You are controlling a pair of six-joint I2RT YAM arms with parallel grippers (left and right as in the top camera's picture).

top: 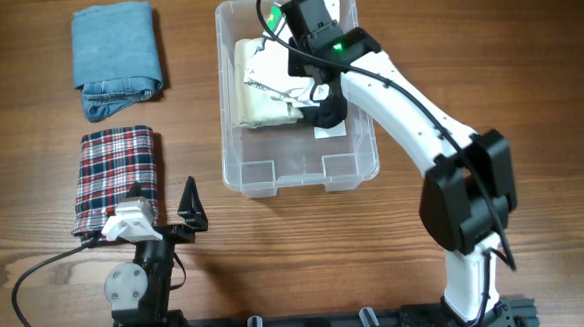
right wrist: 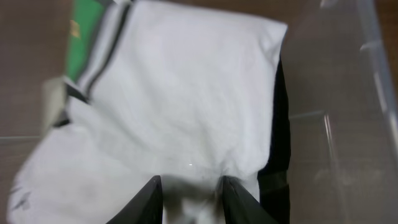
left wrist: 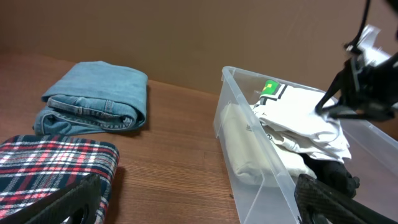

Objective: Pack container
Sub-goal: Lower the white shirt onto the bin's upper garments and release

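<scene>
The clear container (top: 273, 179) stands at the table's middle back; its wall shows in the left wrist view (left wrist: 249, 155) and the right wrist view (right wrist: 367, 37). In it lie a cream folded garment (top: 259, 105), a black garment (top: 327, 112) and on top a white garment with a green patch (top: 267, 70) (right wrist: 186, 93). My right gripper (top: 303, 83) (right wrist: 189, 193) reaches into the container, its fingers parted over the white garment. My left gripper (top: 160, 215) (left wrist: 199, 205) is open and empty, raised near the table's front left.
Folded blue jeans (top: 116, 58) (left wrist: 99, 99) lie at the back left. A folded red, white and navy plaid cloth (top: 118, 178) (left wrist: 56, 165) lies in front of them, just beyond my left gripper. Bare wood separates these from the container.
</scene>
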